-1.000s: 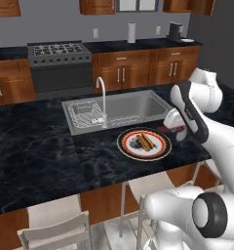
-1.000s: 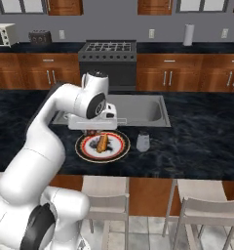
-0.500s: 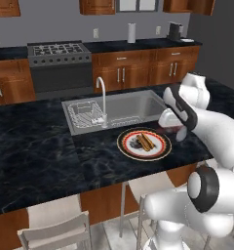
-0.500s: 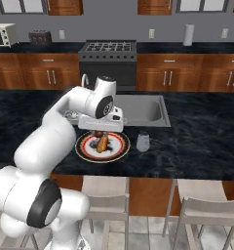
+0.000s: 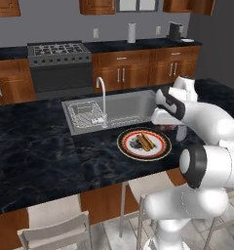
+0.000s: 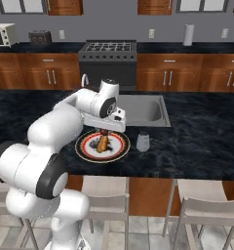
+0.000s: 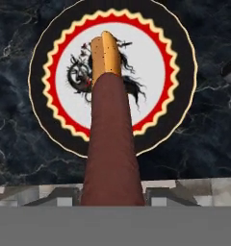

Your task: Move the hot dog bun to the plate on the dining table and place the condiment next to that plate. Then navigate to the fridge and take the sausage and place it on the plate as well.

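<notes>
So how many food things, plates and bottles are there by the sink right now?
Buns: 1, the hot dog bun lying on the plate.
Sausages: 1, the sausage held between the fingers above the plate.
Plates: 1, the plate with the red and black rim.
Bottles: 1, the condiment beside the plate.
Total: 4

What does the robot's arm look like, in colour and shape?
The arm is glossy white, built of thick rounded segments with dark grey bands at the joints. Its hand is a white block, and the gripper below it is small and dark. No cables show.
</notes>
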